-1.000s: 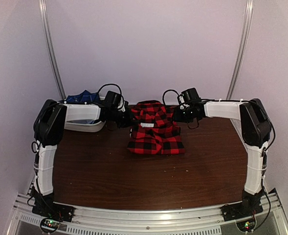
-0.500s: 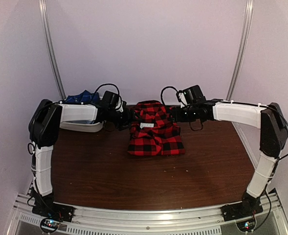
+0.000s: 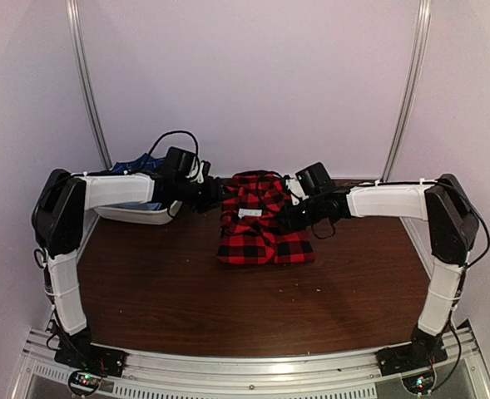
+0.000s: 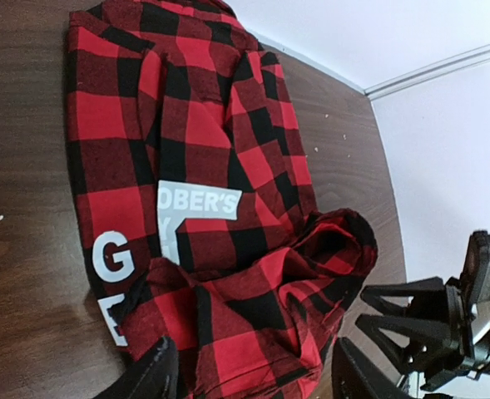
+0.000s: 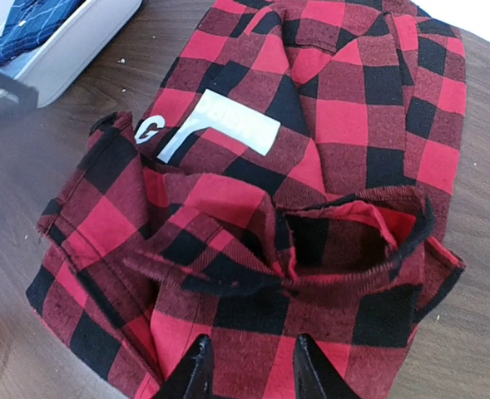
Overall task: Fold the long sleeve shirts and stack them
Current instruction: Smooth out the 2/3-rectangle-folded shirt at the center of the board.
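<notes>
Two arm bases sit at the bottom edge of the overhead view, on the near edge of one brown wooden worktop [image 3: 186, 291]. The near half of the worktop carries nothing but a few pale specks.

Past the middle lies one red-and-black checked shirt [image 3: 265, 233], folded into a rough rectangle just above the frame's centre. It has a white label [image 4: 199, 199] and large white block letters [image 4: 111, 256], partly tucked under a fold.

Both arms reach in to it from either side. The right hand [image 3: 286, 219] is over the shirt's right edge. Its two fingers [image 5: 196, 370] stand a narrow gap apart with plaid showing in the gap, and I cannot tell whether they nip the cloth. The left hand [image 3: 218, 194] is at the shirt's upper left corner. Its two fingers [image 4: 157, 374] are spread wide, with a rumpled fold of the shirt lying between them.

Farther back, at the left of the frame, one white bin [image 3: 136, 214] stands on the worktop. It holds one navy blue shirt with thin white lines [image 3: 136, 166], bunched up. That makes two shirts, well apart from each other.
</notes>
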